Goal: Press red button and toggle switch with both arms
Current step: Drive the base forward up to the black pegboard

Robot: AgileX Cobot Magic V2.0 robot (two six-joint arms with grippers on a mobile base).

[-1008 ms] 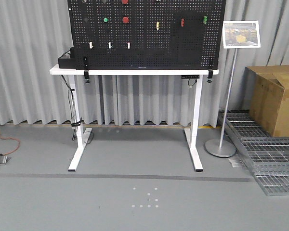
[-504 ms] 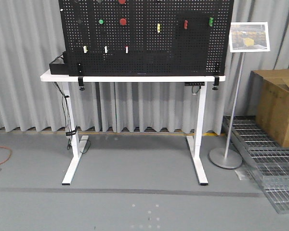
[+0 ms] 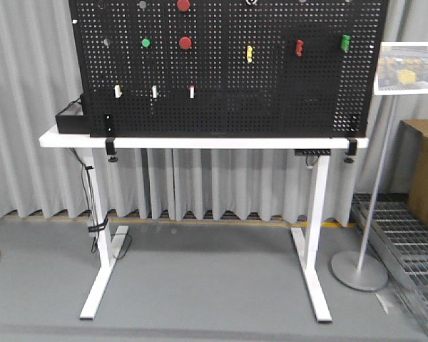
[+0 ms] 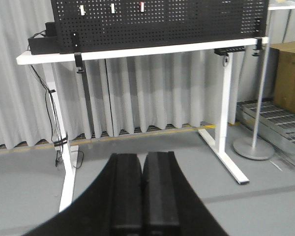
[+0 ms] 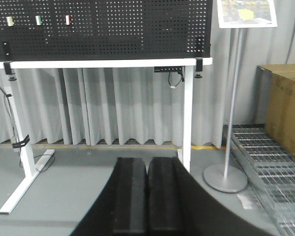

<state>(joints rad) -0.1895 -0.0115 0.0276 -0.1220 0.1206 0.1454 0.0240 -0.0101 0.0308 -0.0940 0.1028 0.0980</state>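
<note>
Red button (image 3: 185,43) – a round cap – sits high on the left half of a large black pegboard (image 3: 228,107), which stands upright on a white table (image 3: 200,142) and fills the upper middle of the front view. A grey pleated curtain (image 3: 28,107) hangs behind everything. To the right of the table, a brown cardboard box (image 3: 424,171) rests near metal floor grating (image 3: 406,228), with a sign stand (image 3: 406,68) just beside the table's right leg. A low black box (image 3: 70,121) lies on the tabletop at the board's left end.

Each wrist view looks toward the table from well back. The left gripper (image 4: 143,160) has its two black fingers pressed together with nothing between them; the right gripper (image 5: 147,162) is the same, fingers touching and empty. Both are well apart from the board.

Smaller fittings on the board: a green button (image 3: 145,43) just left of the red one, and a second red cap (image 3: 183,5) directly above it at the top edge. Below them – in a level row – are three small toggle switches (image 3: 155,91). Further right are a yellow switch (image 3: 249,53), a red switch (image 3: 299,48) and a green switch (image 3: 346,43).
</note>
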